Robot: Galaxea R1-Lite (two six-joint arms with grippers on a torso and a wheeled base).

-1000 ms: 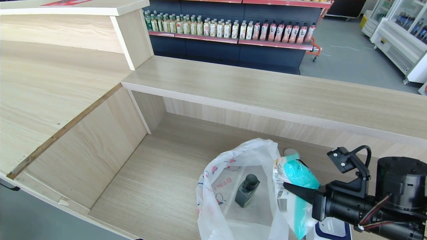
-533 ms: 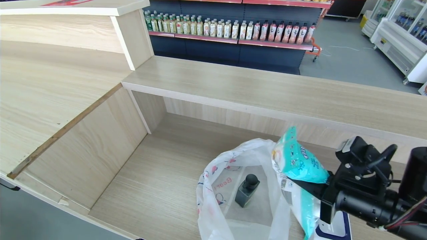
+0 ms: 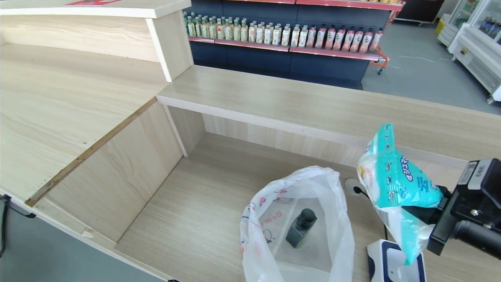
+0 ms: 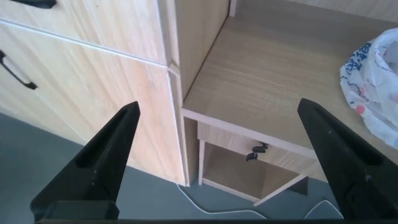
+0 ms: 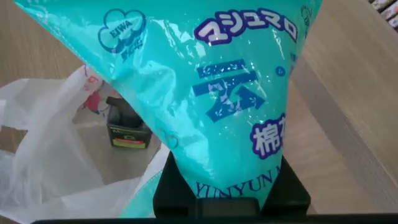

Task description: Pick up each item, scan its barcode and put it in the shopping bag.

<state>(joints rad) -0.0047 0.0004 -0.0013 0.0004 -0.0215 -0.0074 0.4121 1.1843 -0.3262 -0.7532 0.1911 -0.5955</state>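
Observation:
In the head view my right gripper is shut on a teal and white snack bag, holding it upright in the air. The pack hangs to the right of the white translucent shopping bag and above a white and blue scanner. A dark bottle lies inside the shopping bag. In the right wrist view the snack bag covers the jaws, with the shopping bag and bottle beneath. My left gripper is open, off the counter's front left corner by the cabinet doors.
A raised counter ledge runs behind the lower worktop, and a wooden side wall closes it on the left. A round cable port sits behind the shopping bag. Store shelves with bottles stand beyond.
My right gripper has raised the snack bag and carried it right, away from the shopping bag's mouth. The head camera has also shifted a little.

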